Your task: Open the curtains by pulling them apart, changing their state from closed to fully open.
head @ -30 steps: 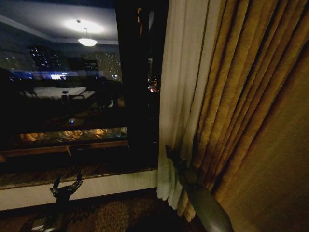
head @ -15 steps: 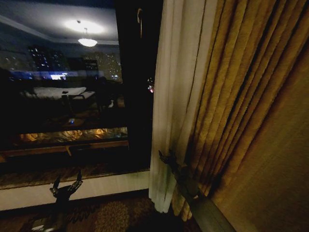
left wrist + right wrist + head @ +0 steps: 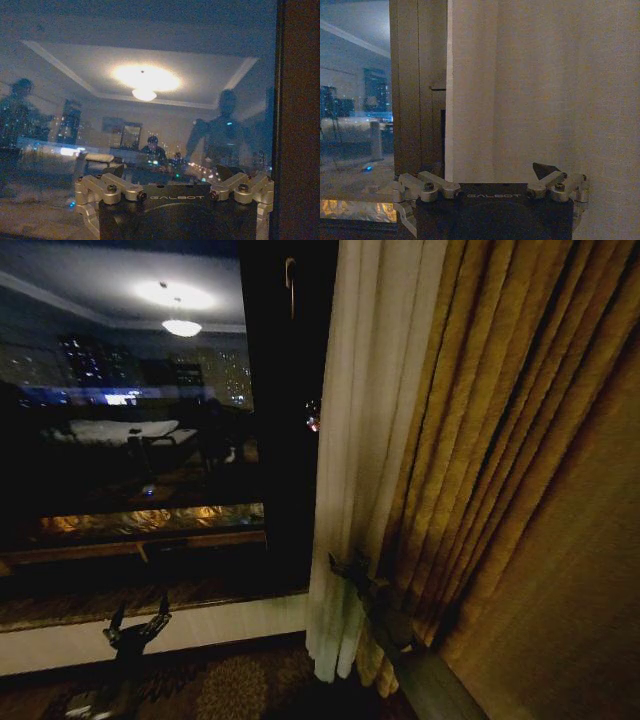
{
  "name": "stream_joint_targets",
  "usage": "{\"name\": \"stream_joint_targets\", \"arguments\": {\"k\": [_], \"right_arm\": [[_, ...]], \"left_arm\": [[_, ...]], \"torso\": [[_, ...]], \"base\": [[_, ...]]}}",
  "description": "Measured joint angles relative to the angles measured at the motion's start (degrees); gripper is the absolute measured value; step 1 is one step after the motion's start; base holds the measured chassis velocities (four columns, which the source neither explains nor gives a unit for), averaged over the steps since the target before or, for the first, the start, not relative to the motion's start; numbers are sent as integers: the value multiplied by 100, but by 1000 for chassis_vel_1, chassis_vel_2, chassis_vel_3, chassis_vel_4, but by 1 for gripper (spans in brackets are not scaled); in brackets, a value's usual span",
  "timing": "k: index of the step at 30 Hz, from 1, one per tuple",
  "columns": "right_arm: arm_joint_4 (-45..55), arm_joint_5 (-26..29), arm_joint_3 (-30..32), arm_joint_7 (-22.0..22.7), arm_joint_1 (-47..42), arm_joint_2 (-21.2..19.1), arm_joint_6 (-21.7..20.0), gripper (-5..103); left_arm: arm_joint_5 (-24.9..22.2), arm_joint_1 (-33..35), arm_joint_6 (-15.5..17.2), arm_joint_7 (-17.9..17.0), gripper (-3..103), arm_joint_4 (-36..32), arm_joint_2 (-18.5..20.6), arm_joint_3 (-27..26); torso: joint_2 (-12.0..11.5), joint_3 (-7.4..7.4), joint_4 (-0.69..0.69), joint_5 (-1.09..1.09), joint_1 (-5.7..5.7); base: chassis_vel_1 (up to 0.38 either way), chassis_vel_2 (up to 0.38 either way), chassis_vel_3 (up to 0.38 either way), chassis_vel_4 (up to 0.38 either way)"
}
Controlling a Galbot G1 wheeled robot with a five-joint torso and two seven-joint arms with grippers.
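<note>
One sheer curtain (image 3: 350, 470) lies against our right tool (image 3: 347, 567), grip open; left tool (image 3: 137, 625) open, low. Risk: fabric slipping free, panel swinging shut.

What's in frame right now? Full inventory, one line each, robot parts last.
sheer curtain: 1 panel, cream-white, gathered right of the window frame
drape: 1, golden-yellow, right of the sheer curtain
window: 1, dark glass reflecting a lit room, left half of the head view
window frame: 1, dark, vertical, between glass and sheer curtain
sill: 1, pale, below the glass
carpet: 1, patterned brown, on the floor
left gripper: open, low before the sill
right gripper: against the sheer curtain's lower part
</note>
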Motion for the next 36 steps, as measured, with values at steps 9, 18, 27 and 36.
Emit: {"name": "stream_joint_targets", "arguments": {"k": [9,18,27,36], "right_arm": [[-8,-1,1,0,4,2,5,100],[-12,-1,1,0,8,5,9,100],[-16,-1,0,-1,9,5,9,100],[-16,-1,0,-1,9,5,10,100]], "left_arm": [[0,0,0,0,100,0,0,1],[0,0,0,0,100,0,0,1],[0,0,0,0,100,0,0,1],[0,0,0,0,100,0,0,0]], "torso": [[-1,0,-1,0,0],[0,0,0,-1,0],[0,0,0,-1,1],[0,0,1,0,-1]], "base": [[41,40,-34,-37],[189,193,-189,-183],[306,313,-308,-303],[357,357,-369,-354]]}}
